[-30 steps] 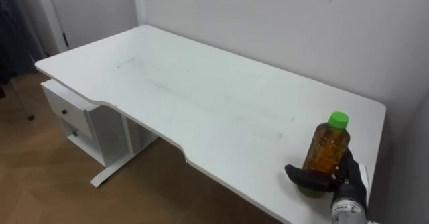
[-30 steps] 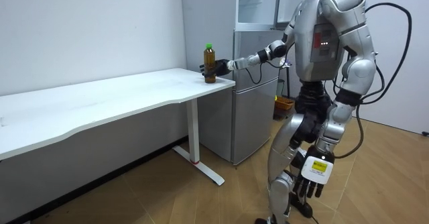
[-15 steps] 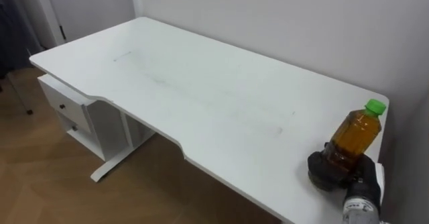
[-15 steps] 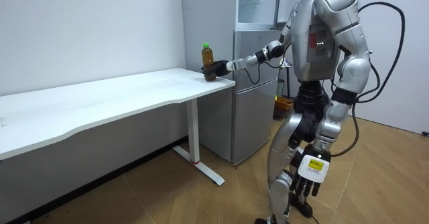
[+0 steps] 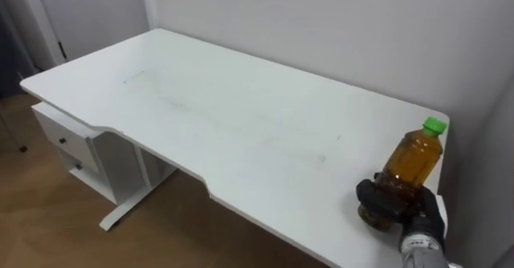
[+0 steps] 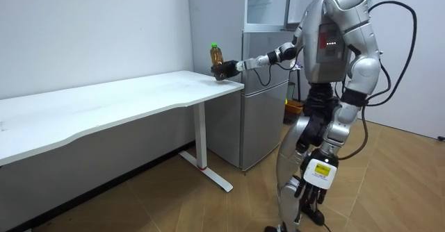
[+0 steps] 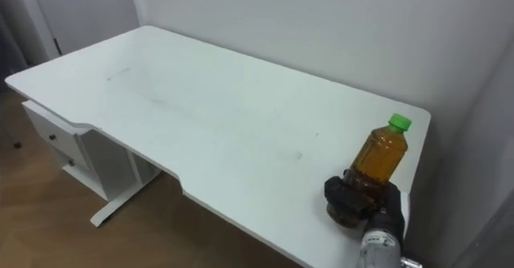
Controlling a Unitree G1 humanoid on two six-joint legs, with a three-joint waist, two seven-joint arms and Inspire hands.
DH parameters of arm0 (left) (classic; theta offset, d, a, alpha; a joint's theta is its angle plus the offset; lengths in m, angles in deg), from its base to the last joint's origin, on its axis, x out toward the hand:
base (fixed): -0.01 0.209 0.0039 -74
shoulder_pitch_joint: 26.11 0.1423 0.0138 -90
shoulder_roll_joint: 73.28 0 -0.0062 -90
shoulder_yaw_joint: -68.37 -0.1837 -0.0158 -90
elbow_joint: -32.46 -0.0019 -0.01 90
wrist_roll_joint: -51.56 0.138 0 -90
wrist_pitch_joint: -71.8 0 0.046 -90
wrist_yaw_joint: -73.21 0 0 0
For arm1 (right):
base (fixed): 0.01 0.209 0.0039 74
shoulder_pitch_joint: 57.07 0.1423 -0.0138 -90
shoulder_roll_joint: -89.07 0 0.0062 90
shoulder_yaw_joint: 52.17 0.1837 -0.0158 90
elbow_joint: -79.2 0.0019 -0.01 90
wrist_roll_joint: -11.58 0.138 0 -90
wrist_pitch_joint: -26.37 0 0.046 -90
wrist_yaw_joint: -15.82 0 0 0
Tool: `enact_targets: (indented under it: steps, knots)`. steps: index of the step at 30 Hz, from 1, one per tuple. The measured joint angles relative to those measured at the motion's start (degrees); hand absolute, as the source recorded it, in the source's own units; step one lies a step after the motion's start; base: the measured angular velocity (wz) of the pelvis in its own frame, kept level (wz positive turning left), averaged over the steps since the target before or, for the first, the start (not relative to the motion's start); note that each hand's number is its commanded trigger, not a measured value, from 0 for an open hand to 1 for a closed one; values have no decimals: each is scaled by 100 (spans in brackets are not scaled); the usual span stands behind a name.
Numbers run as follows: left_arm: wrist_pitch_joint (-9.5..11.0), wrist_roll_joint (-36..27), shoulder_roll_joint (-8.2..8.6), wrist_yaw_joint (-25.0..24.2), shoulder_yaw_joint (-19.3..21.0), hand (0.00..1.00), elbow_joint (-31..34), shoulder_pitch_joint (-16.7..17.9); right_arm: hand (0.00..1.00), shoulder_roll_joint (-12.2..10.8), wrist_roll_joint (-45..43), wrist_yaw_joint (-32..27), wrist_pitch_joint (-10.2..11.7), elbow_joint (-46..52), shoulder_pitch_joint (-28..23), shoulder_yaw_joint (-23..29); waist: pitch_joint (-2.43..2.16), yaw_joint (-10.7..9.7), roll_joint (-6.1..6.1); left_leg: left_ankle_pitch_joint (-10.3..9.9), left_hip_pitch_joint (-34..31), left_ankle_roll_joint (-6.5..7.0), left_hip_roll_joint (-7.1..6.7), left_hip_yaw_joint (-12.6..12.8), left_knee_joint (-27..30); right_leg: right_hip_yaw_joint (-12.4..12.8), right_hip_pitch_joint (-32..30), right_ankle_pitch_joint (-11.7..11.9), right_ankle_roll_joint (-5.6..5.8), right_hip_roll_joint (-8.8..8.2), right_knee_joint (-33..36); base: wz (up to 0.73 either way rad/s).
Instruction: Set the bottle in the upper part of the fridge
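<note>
An amber bottle with a green cap leans to the right at the right end of the white desk. My right hand comes in from the lower right, its dark fingers curled round the bottle's lower part. In the room view the bottle is held at the desk's corner by the outstretched right hand. My left hand hangs beside my leg with relaxed fingers. The bottle's base shows below the fingers.
A grey fridge stands just past the desk's end, with an upper compartment above it. A white drawer unit sits under the desk's left end. A wall runs behind the desk. Wooden floor lies in front.
My right hand's fingers have curled round the bottle, which now leans to the right instead of standing upright. The eye view has shifted a little. My left arm has swung slightly.
</note>
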Motion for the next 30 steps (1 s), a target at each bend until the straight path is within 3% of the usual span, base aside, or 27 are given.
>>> enact_targets:
  steps: [8, 10, 14, 16, 21, 30]
  knots:
    - [0, 54, 7, 3, 437, 0, -21, 21, 100, 133, -425, 541, -114, 1668, -563, 4, -24, -196, 36, 0, 430, 0, 4, 113, -182, 152, 317, 0, 10, -4, -73, -6]
    - [1, 50, 7, 4, 468, 0, -28, 37, 100, 135, -562, 680, -114, 1913, -657, 4, -61, -318, 67, 0, 474, 0, 4, 125, -189, 166, 367, 2, 12, -3, -86, -4]
    - [8, 56, 5, 4, 539, 0, -46, 115, 100, 170, -710, 843, -116, 2158, -774, 4, -88, -502, 87, 0, 742, 1, 13, 203, -295, 276, 526, 0, 15, -4, -94, -11]
    - [7, 58, 5, 4, 622, 0, -46, 130, 100, 288, -710, 870, -143, 2364, -910, 10, -138, -589, 50, 0, 779, 0, 14, 210, -325, 280, 556, -2, 19, -3, -93, -4]
    - [4, 59, 6, 3, 701, 0, -38, 171, 100, 548, -733, 1080, -245, 2809, -964, 40, -158, -729, 14, 9, 979, 5, 28, 300, -408, 354, 680, 0, 20, -4, -94, -10]
    - [15, 250, -14, 4, 1001, 0, -63, 148, 100, 567, -1190, 1408, -275, 3749, -965, 609, -153, -910, -47, 7, 1075, 3, 40, 341, -434, 385, 704, 1, 20, 0, -93, -1]
